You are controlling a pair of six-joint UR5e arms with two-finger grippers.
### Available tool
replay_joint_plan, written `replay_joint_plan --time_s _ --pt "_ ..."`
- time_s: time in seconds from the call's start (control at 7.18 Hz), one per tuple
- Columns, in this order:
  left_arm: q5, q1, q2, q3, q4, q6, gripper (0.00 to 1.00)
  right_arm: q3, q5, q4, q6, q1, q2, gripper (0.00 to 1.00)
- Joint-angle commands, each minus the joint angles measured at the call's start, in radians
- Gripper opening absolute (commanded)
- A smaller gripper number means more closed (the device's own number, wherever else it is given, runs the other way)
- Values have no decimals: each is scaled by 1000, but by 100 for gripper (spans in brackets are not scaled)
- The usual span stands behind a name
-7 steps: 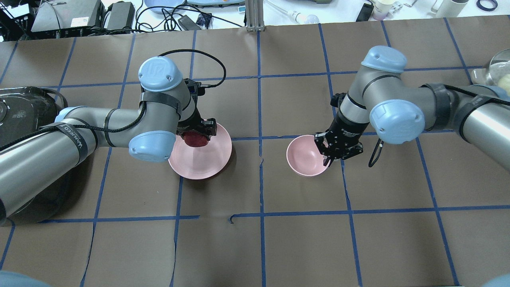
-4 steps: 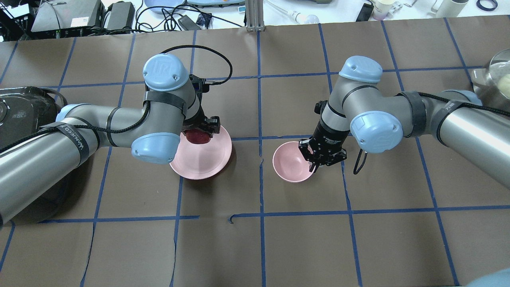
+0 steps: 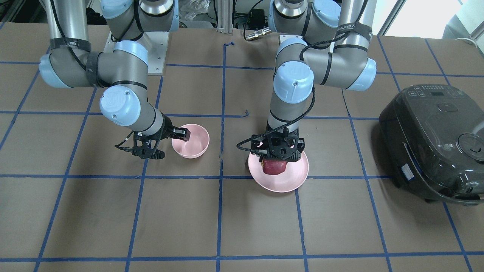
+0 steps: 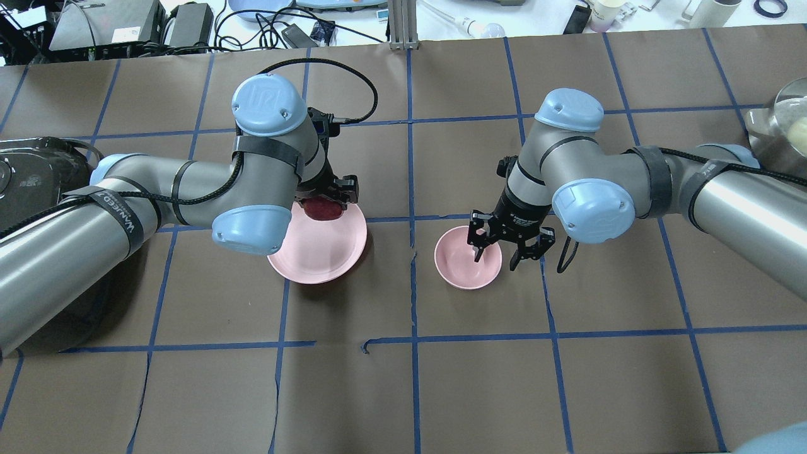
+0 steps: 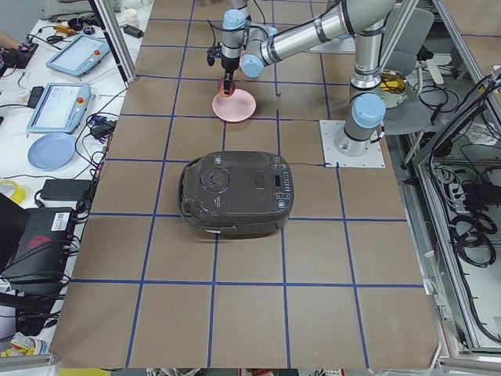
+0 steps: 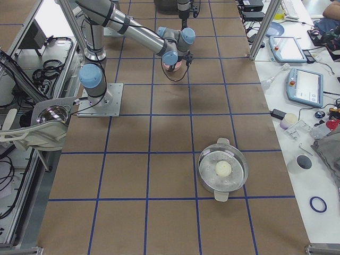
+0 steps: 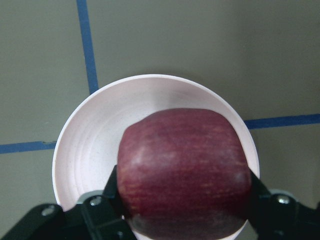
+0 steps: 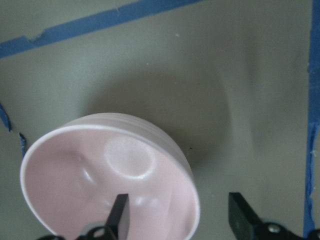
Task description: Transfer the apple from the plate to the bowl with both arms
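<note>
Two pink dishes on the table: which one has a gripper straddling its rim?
The small deep bowl: the open right gripper straddles its rim, not the wide plate.

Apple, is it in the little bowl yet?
Not yet. Done: the left gripper is shut on the apple. In hand: it holds the apple over the plate, and the open right gripper straddles the rim of the bowl. Left: carry the apple across and drop it into the empty bowl.
</note>
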Motion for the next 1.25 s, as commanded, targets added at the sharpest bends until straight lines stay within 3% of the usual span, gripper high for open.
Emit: replay_joint_plan --time_s 0.0,0.28,0.42,0.84,1.11 --pt "-10 -52 28 43 -40 -44 12 -67 -76 19 -33 -20 -63 100" --pt "-50 -121 30 61 -41 -220 10 -116 -142 71 -139 -74 -124 100" --pt "-50 -176 2 90 -39 -321 9 -147 -150 166 -234 -121 -156 100" --pt "-50 -357 -54 100 -6 -573 8 -231 -178 350 -259 -134 -296 100" --pt "-38 -411 -113 103 71 -650 9 -277 -191 305 -239 -143 -287 100"
